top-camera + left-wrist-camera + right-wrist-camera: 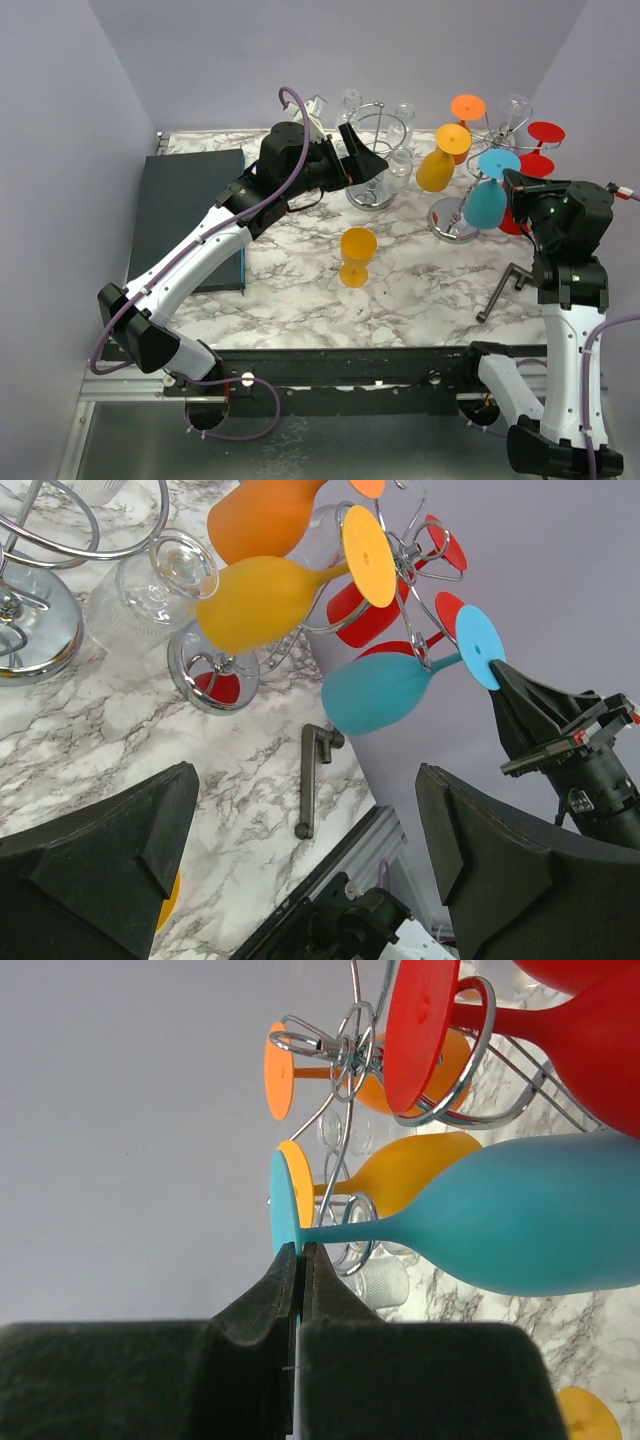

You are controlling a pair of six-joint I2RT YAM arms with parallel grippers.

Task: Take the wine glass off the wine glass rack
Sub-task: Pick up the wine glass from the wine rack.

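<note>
surface: marble table [290, 290].
right gripper [298, 1252]: clenched, tips at foot rim of teal wine glass [540, 1225]; pinch unconfirmed.
teal wine glass: hung by its foot on wire rack [352, 1055].
left gripper [362, 165]: spread wide, nothing held.
step: glass judged not yet freed.
next: foot to be slid out along the wire.

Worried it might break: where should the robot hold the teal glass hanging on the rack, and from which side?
Probably the thin stem between foot and bowl, coming from the rack's outer side, nearest the right gripper. The teal glass hangs by its foot from the wire, leaving the stem bare; the bowl looks too wide for the jaws.
</note>
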